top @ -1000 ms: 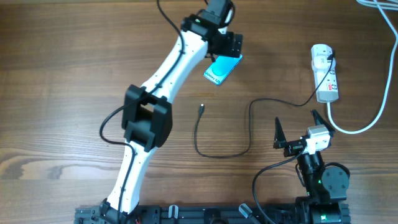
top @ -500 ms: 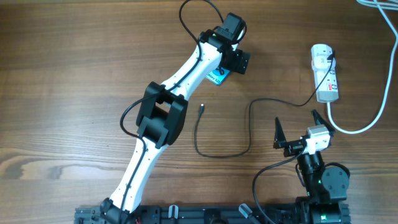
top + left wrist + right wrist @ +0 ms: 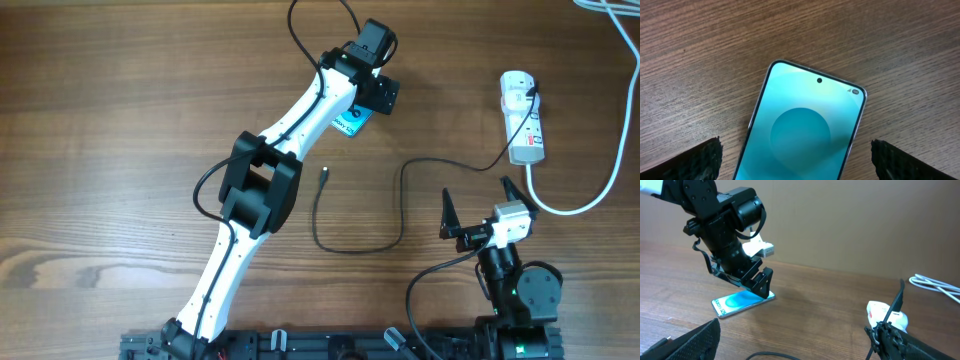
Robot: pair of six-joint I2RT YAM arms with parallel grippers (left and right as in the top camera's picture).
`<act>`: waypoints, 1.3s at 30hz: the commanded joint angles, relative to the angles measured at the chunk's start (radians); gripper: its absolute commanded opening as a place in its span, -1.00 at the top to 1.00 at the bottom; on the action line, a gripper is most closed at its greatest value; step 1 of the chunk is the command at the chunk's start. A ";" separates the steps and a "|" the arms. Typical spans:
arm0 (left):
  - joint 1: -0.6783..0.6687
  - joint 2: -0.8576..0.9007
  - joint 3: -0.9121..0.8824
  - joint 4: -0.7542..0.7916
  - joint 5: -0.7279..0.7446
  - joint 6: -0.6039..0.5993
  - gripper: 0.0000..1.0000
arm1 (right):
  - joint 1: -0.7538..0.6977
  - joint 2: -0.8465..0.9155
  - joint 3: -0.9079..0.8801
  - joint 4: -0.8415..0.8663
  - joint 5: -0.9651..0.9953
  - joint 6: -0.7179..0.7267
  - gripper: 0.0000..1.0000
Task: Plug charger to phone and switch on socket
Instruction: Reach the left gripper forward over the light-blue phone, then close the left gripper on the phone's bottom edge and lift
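The phone [image 3: 347, 123] lies flat on the table with its cyan screen up, mostly hidden under my left arm in the overhead view. In the left wrist view the phone [image 3: 805, 125] lies between the open fingers of my left gripper [image 3: 802, 162], with a gap on each side. The left gripper [image 3: 376, 95] is low over the phone's far end. The charger's thin black cable loops across the table, its tip [image 3: 325, 174] lying free below the phone. The white socket [image 3: 522, 118] sits at the right. My right gripper [image 3: 478, 207] is open and empty, near the front.
A thick white cord [image 3: 600, 190] curves from the socket off the top right edge. The right wrist view shows the phone [image 3: 737, 301], the left gripper [image 3: 752, 280] over it, the socket [image 3: 885, 314] and the white cord [image 3: 935, 286].
My left arm has swung right and down over the phone, which it now mostly covers in the overhead view. The right arm, cable and socket have not moved.
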 commanded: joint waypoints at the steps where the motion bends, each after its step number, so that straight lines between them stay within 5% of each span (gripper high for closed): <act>1: 0.003 0.019 -0.043 0.003 -0.016 0.019 -1.00 | -0.006 -0.011 -0.001 0.004 0.006 -0.009 -0.99; 10: 0.002 0.019 -0.098 -0.048 -0.015 0.019 -0.98 | -0.006 -0.011 -0.001 0.004 0.006 -0.008 -1.00; 19: 0.003 0.019 -0.098 -0.192 -0.016 0.019 -0.72 | -0.006 -0.011 -0.001 0.004 0.006 -0.009 -0.99; 31: 0.004 0.019 -0.098 -0.344 -0.077 0.020 -0.90 | -0.006 -0.011 -0.001 0.004 0.006 -0.009 -0.99; 39: 0.008 0.019 -0.098 -0.177 -0.076 0.019 -1.00 | -0.006 -0.011 -0.001 0.004 0.006 -0.008 -0.99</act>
